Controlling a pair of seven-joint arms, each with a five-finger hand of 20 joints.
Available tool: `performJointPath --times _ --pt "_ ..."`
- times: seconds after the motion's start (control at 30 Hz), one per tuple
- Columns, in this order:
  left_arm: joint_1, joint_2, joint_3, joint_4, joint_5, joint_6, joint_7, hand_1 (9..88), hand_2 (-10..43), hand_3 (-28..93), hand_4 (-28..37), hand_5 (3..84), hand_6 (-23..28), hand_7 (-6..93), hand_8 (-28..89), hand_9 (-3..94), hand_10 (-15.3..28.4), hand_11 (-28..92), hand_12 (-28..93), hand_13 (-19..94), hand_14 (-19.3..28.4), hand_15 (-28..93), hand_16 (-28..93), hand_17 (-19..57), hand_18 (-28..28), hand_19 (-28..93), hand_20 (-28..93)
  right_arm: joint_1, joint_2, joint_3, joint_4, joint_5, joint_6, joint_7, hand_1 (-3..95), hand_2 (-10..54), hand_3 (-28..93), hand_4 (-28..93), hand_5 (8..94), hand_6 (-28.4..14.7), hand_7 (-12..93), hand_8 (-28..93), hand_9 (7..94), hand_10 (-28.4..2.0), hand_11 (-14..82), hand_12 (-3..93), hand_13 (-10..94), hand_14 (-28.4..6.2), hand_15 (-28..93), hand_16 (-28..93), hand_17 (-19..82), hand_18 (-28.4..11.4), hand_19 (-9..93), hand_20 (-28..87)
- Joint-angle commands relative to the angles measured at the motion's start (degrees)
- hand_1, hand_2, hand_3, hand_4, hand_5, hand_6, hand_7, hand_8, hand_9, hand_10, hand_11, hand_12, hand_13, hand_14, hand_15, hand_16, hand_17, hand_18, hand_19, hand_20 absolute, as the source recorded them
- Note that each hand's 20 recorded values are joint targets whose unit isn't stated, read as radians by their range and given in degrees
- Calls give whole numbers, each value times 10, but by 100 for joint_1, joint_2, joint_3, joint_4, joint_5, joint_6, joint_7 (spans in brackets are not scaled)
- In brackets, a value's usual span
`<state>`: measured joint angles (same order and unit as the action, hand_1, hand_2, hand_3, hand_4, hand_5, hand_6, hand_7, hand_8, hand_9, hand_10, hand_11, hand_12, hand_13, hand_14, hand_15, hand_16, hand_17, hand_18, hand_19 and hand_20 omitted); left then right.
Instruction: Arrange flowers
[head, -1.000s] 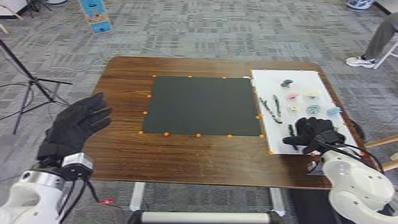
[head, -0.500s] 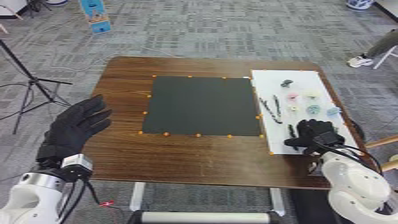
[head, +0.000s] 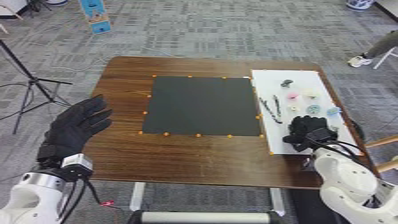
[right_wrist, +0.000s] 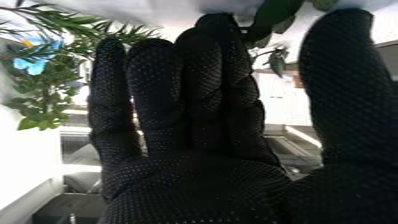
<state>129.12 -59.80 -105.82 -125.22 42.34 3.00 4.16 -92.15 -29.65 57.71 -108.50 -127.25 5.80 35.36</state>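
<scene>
Caution: stem displacement
Right hand (head: 309, 131), fingers extended, lower right of head view; low sweep could scatter dark stems (head: 277, 106).

there are two hands (head: 73, 127), one mat (head: 200, 105), one board (head: 268, 82), one pink flower (head: 293, 95).

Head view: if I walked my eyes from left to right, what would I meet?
black-gloved left hand → dark square mat → thin dark twigs → small pink flower → round teal flower → light-blue flower
</scene>
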Motion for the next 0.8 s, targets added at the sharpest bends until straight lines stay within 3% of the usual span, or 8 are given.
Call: performJointPath --times 0.03,0.2,0.37,0.57,0.8 --pt "-4 14 11 0 -17 -5 -9 270 -79 717 -265 354 41 238 -111 287 114 262 163 256 135 362 -7 -71 207 488 101 -242 -37 -242 119 -135 -545 -168 410 -95 738 -282 581 11 611 165 634 -121 564 466 585 -110 739 348 230 -186 698 316" --pt "2 4 7 -4 -18 -30 -38 272 -80 715 -266 353 40 240 -111 287 113 263 164 256 134 361 -7 -71 207 488 102 -343 -28 -257 129 -196 -574 -211 456 -95 774 -281 590 23 614 167 658 -100 467 596 594 -102 741 350 234 -181 696 318" --pt "18 -13 2 -13 -7 -8 -30 273 -81 716 -266 353 40 240 -112 287 114 263 164 256 134 361 -7 -71 207 488 102 -507 -46 -129 113 -137 -417 -305 456 -95 803 -252 617 35 618 191 700 -92 455 639 627 -96 752 360 249 -177 703 322" --pt "25 -12 -14 -17 -31 18 3 271 -78 715 -267 354 41 240 -113 287 114 261 164 256 134 360 -7 -71 208 489 102 -748 -42 161 15 -164 211 -350 375 -95 841 -101 620 35 642 273 711 -101 522 659 644 -112 793 397 262 -181 722 334" --pt "28 37 -142 -42 -24 74 74 270 -77 716 -266 355 42 238 -112 287 114 260 164 256 135 360 -7 -71 208 489 102 -534 -55 459 -310 -18 697 -330 350 -95 856 -56 643 5 638 299 721 -115 578 630 649 -128 823 417 262 -188 733 348"
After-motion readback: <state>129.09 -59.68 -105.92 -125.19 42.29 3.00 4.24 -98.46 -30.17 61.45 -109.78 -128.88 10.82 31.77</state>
